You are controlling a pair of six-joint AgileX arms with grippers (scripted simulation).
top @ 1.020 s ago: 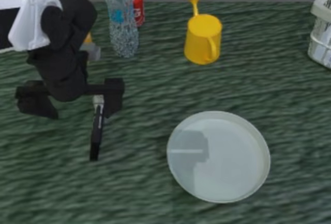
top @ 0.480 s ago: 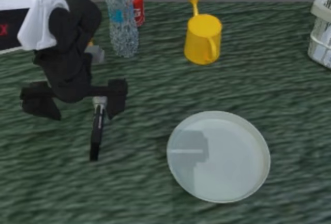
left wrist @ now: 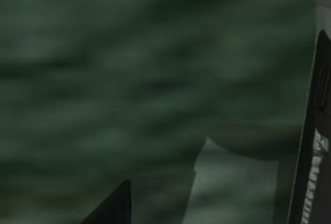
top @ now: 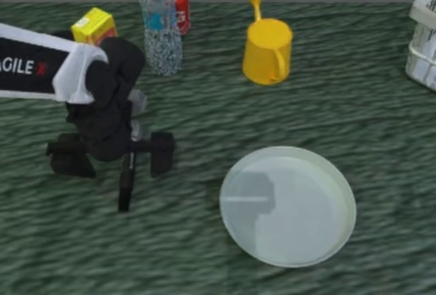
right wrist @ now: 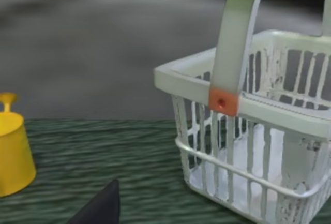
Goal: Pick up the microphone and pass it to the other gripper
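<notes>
Left hand (top: 112, 153) spread open, straddling the microphone (top: 127, 179); handle protrudes below.

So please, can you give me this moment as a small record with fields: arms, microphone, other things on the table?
left gripper: open, low over the microphone's head end, one finger on each side
right gripper: not in the top view; only a finger tip shows in its wrist view
microphone: lying on the table, not gripped yet
handover: not begun
other things: plate, yellow watering can, water bottle, white basket
</notes>
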